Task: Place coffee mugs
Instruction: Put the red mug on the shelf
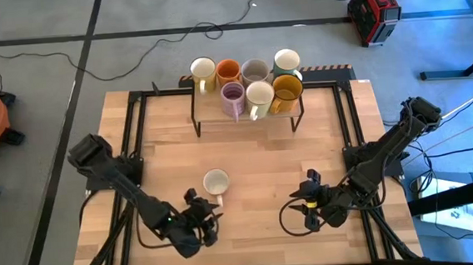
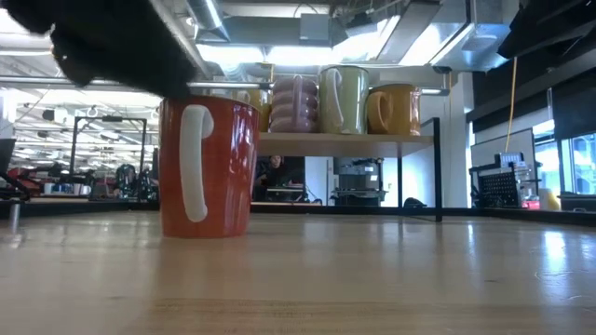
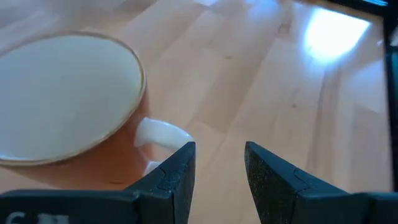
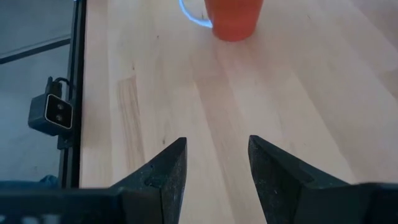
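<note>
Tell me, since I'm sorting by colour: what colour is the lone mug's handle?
White, on an orange-red mug with a cream inside; the low view shows it best.

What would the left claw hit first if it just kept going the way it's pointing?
Probably the white handle of the orange mug, just off the open left gripper; otherwise bare table.

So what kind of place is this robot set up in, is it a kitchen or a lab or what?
Most likely a lab or workshop, not a kitchen. The wooden table stands on a bare grey floor with loose cables and a red equipment case, and the low view shows exposed ceiling ducts and benches of gear behind.
</note>
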Tool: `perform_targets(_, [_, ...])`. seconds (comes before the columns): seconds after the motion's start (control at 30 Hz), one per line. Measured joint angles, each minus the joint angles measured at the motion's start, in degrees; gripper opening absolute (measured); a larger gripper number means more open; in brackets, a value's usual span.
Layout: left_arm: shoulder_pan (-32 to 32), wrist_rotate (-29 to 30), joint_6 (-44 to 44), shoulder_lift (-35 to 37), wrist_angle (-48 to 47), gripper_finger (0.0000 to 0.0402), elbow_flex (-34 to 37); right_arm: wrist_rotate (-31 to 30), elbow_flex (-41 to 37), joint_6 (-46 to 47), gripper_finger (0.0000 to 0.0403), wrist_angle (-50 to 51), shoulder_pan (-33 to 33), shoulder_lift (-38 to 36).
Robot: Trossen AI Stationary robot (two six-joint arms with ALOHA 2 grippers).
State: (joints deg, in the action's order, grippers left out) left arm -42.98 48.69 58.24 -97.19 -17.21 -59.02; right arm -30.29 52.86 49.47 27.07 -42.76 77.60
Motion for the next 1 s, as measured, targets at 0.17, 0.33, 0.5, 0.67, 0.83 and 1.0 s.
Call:
perform_targets(0.17, [-0.2, 0.5, 4.4, -4.2, 0.2, 0.0133, 0.0, 1.7, 0.0, 0.0, 0.0160, -0.1, 0.0, 0.0])
perform_targets(0.33, [-1.1, 1.9, 7.9, -5.7, -0.4, 0.0133, 0.0, 2.9, 0.0, 0.3, 0.0160, -0.2, 0.0, 0.0])
perform_targets(0.5, [0.2, 5.8, 8.7, -5.8, 0.2, 0.0133, 1.9, 3.0, 0.0, 0.4, 0.0160, -0.2, 0.0, 0.0])
perform_targets(0.67, [1.9, 6.1, 1.7, -5.8, 8.8, 0.0133, 4.3, 3.0, 0.0, 0.4, 0.0160, -0.4, 0.0, 0.0])
perform_targets(0.83, [3.8, 6.3, -4.6, -5.9, 16.4, 0.0133, 6.4, 3.0, 0.0, 0.4, 0.0160, -0.4, 0.0, 0.0])
perform_targets(1.0, [5.1, 7.1, -4.7, -6.0, 21.8, 0.0133, 8.9, 3.0, 0.0, 0.3, 0.0160, -0.4, 0.0, 0.0])
